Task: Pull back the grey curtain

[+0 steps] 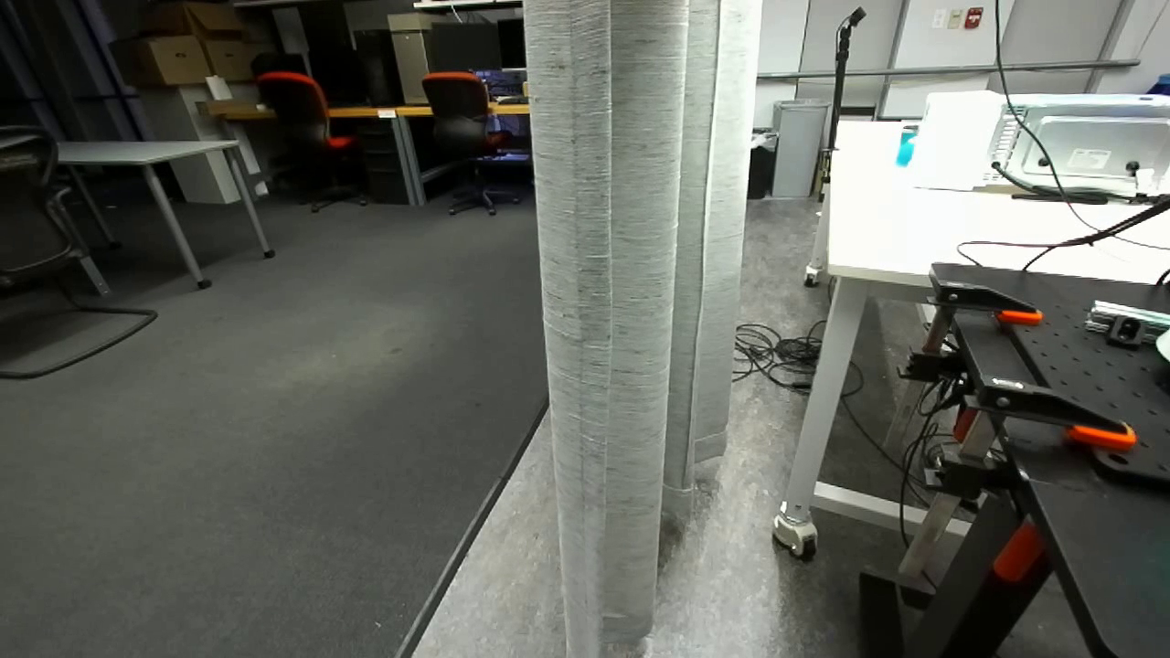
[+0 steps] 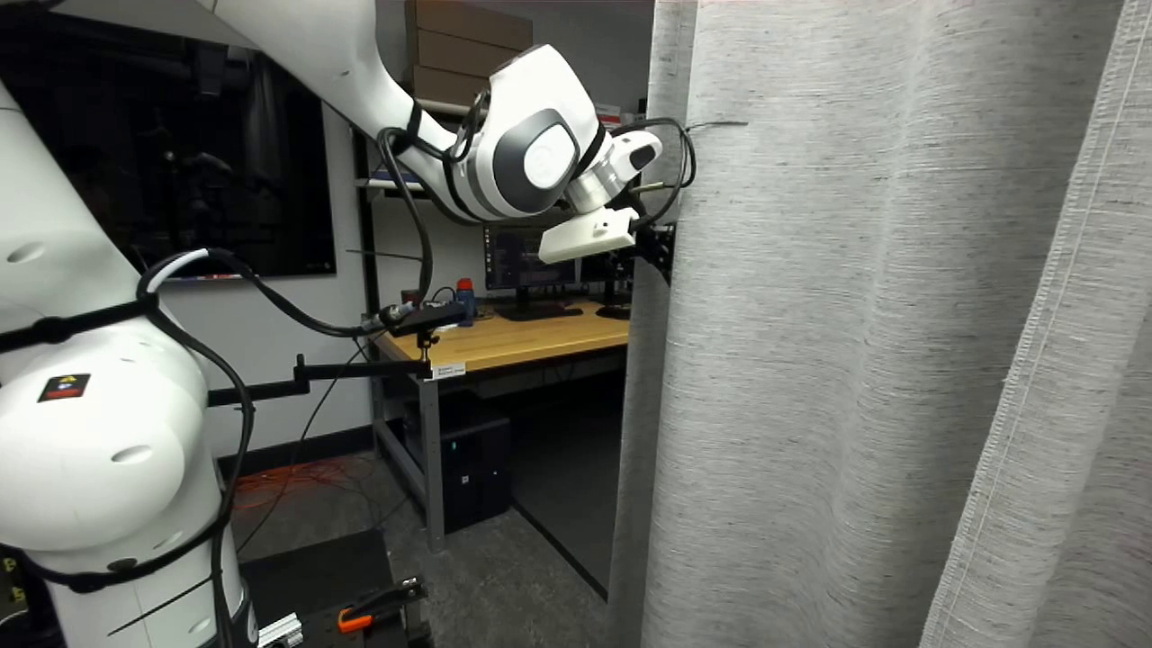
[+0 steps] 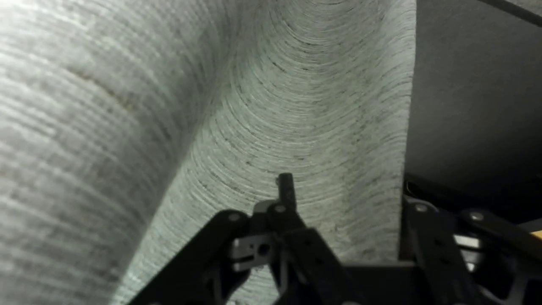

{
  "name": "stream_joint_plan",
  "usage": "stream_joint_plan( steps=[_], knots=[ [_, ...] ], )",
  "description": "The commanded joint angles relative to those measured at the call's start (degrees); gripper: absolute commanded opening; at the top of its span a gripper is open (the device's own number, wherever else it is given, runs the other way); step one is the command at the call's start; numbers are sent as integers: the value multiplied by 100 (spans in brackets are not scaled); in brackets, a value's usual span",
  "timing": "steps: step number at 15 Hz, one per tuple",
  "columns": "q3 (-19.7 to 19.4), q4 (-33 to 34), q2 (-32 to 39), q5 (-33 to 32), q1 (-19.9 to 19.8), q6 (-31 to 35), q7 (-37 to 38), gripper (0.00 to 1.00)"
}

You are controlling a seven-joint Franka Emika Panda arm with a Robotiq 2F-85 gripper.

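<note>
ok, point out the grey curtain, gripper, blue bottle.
grey curtain (image 2: 846,315): in an exterior view, middle of its broad fabric face
gripper (image 3: 348,186): in the wrist view, midway between its fingertips
blue bottle (image 2: 465,308): in an exterior view, on its body

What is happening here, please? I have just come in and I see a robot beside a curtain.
A white robot arm has its gripper at the grey curtain, apparently to pull it back. In the wrist view the fingers stand apart, one showing against the fabric, the other past its visible edge. No firm grip shows; whether they touch the cloth is unclear. The curtain hangs in folds.
</note>
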Motion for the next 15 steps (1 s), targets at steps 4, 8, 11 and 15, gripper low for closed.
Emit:
stream_joint_plan(
  steps=[4,8,11,15],
  knots=[
    [313,-127,64,-663,-671,582,495,0],
    [386,-68,116,-908,-1126,600,723,1],
    [255,94,293,-840,-1455,476,761,1],
    [-14,433,704,-727,-2087,361,864,1]
  ],
)
